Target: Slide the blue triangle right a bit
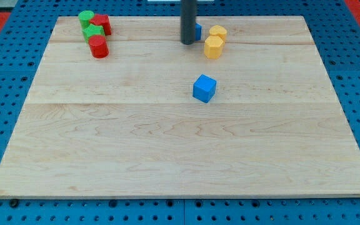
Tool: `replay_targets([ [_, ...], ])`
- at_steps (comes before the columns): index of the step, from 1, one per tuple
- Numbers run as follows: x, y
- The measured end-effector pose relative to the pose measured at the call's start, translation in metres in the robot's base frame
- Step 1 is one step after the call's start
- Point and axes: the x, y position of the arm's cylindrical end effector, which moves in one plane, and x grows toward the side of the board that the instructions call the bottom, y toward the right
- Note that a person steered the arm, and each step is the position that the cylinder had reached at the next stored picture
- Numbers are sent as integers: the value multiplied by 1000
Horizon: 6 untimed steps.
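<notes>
My rod comes down from the view's top and my tip [187, 42] rests on the board near the top edge. A blue block [197, 31], mostly hidden behind the rod, shows as a sliver just right of it; its shape cannot be made out. My tip touches or nearly touches its left side. A blue cube [204, 88] sits apart, below and slightly right of my tip, near the board's middle.
Two yellow blocks [217, 32] [213, 47] stand just right of the hidden blue block. At the top left is a cluster: a green block [85, 17], a green star [93, 30], a red block [101, 24] and a red cylinder [99, 47]. The wooden board [180, 150] lies on a blue pegboard.
</notes>
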Motion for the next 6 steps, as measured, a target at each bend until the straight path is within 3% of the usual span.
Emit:
replay_targets([
  [1, -13, -43],
  [2, -47, -32],
  [3, -49, 11],
  [6, -45, 31],
])
